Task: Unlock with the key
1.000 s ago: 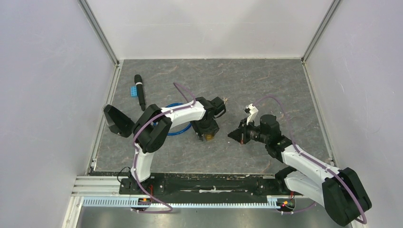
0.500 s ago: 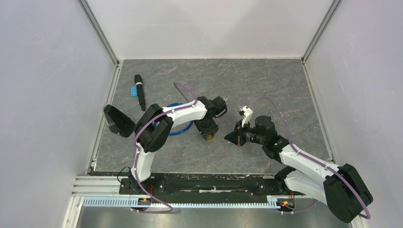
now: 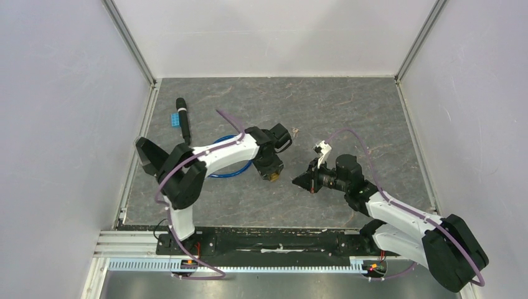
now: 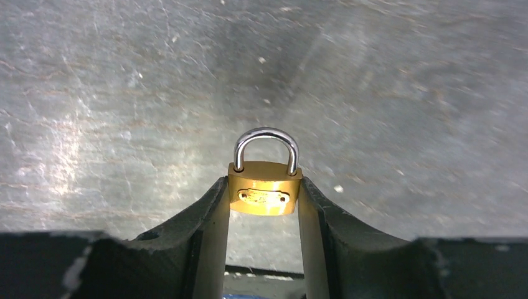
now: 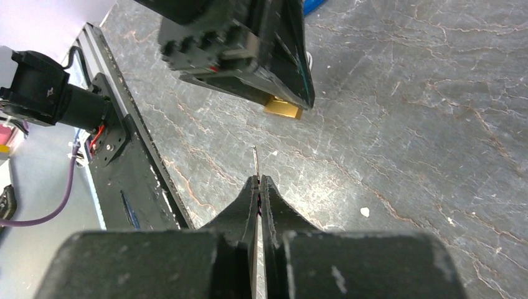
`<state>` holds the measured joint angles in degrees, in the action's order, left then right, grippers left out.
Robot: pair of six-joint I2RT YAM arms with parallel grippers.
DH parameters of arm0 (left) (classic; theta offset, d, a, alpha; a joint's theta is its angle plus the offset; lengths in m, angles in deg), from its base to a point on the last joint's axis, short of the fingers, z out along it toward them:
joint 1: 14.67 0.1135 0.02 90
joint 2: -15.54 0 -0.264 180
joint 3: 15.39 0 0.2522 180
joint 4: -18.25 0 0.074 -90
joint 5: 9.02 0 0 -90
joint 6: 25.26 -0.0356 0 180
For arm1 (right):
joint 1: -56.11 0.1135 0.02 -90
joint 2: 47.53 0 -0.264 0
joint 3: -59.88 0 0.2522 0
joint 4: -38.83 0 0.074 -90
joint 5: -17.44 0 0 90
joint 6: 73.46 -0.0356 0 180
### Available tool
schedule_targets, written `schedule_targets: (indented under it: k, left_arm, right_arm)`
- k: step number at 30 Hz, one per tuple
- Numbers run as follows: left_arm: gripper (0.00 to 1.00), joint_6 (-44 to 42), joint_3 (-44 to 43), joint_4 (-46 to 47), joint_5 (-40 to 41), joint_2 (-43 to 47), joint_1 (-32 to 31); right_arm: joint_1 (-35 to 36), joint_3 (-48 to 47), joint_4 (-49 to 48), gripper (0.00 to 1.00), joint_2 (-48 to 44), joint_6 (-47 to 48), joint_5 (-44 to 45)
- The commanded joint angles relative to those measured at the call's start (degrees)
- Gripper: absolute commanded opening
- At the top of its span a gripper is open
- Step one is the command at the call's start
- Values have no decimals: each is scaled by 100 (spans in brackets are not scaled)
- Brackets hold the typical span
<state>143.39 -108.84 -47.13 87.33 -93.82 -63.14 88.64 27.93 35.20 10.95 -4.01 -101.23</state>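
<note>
Padlock (image 4: 264, 187), stamp (image 4: 264, 198) unreadable, between left fingers (image 4: 208, 215)

You are getting bright, even overhead light. In your left wrist view glare is streaking the desk (image 4: 68, 149), the padlock (image 4: 264, 193) is gleaming sharply, and the near jaws are blurring dark.
</note>
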Motion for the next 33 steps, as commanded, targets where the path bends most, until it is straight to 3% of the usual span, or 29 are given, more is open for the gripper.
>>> schedule_targets:
  k: [1,17,33]
  left_arm:
    - [2,460,336,566,-14,972,-13]
    - [2,1235,1558,1709,35,2645,-29]
    - [2,1284,1690,2113,-55,2743,-75]
  right_arm:
    - [50,271,-1177,0,-29,-533,-139]
    - [271,255,-2584,0,629,-1448,-72]
    - [324,-106,-2681,0,1047,-1443,-193]
